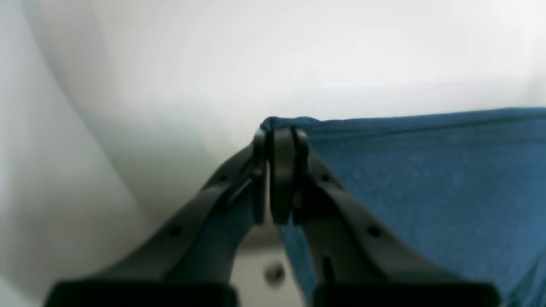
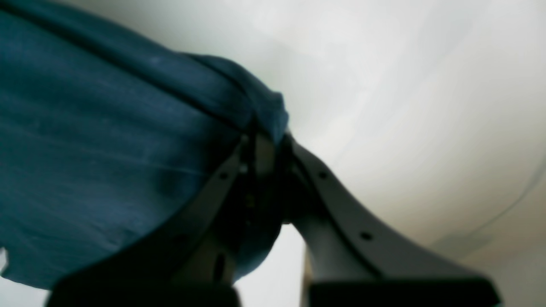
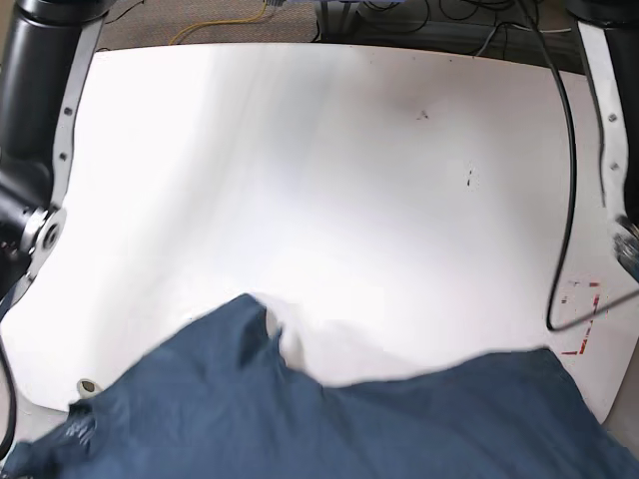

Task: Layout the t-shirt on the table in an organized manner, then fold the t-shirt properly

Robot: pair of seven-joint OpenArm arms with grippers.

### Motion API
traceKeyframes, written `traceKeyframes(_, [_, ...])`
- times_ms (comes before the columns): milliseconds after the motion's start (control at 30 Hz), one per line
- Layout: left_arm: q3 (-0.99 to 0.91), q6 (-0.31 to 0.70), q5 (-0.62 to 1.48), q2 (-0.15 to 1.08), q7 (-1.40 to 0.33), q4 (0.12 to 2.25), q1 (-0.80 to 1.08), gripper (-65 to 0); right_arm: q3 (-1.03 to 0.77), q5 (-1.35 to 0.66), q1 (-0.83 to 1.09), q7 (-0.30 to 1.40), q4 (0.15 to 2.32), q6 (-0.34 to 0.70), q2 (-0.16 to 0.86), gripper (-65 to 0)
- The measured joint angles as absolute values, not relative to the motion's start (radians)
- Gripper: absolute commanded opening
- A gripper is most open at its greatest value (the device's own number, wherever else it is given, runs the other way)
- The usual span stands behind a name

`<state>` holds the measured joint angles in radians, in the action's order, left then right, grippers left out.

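Fabric first: the dark teal-navy soft cotton t-shirt [image 3: 329, 424] hangs over the near edge of the glossy white table [image 3: 329, 200]. The left gripper [image 1: 279, 140] pinches the shirt's shoulder end, the right gripper [image 2: 262, 138] its hem end. Laying-out looks underway; next, I'd judge, spread it flat farther onto the tabletop.

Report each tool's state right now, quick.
Left tool: closed, pinching an edge of the t-shirt.
Right tool: closed, gripping a bunched edge of the t-shirt.
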<state>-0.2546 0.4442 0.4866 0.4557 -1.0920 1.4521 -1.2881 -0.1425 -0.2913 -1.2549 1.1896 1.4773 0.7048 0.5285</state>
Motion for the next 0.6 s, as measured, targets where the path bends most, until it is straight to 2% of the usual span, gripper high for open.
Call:
traceKeyframes(267, [-0.200,0.445,0.492,0.461,-1.081,1.396,-1.412,-65.0,-0.114,-0.293,-1.372,1.179,1.473,0.706,0.553,-64.8])
traceKeyframes(600, [-0.202,0.448,0.496,0.459,-1.087,1.464,-1.275,-65.0,-0.155,-0.300,-1.263,1.222,1.495,0.704,0.574,-64.8])
